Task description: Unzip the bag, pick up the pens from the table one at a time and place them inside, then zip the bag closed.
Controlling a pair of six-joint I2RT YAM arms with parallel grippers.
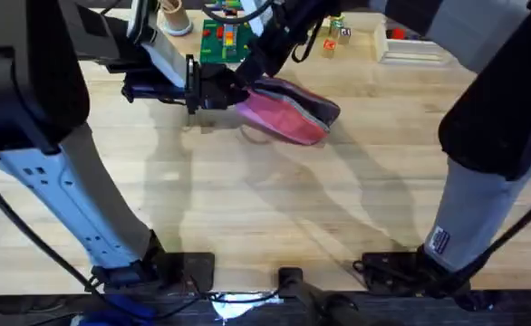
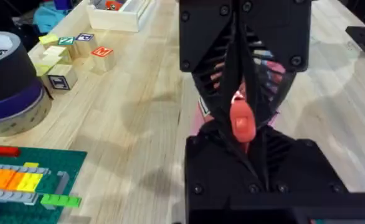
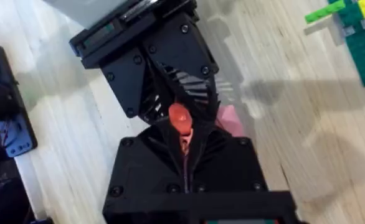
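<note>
Overhead: both grippers, left (image 1: 213, 91) and right (image 1: 247, 74), clamp the bag's (image 1: 288, 110) end.

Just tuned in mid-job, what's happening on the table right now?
Both arms have met at the pink bag, which lies on the far side of the table. The left gripper and the right gripper are both closed in at the bag's left end. In each wrist view the two sets of black fingers face each other around a small red-orange tab, apparently the zipper pull. Whether the bag is open or zipped cannot be told from here.
</note>
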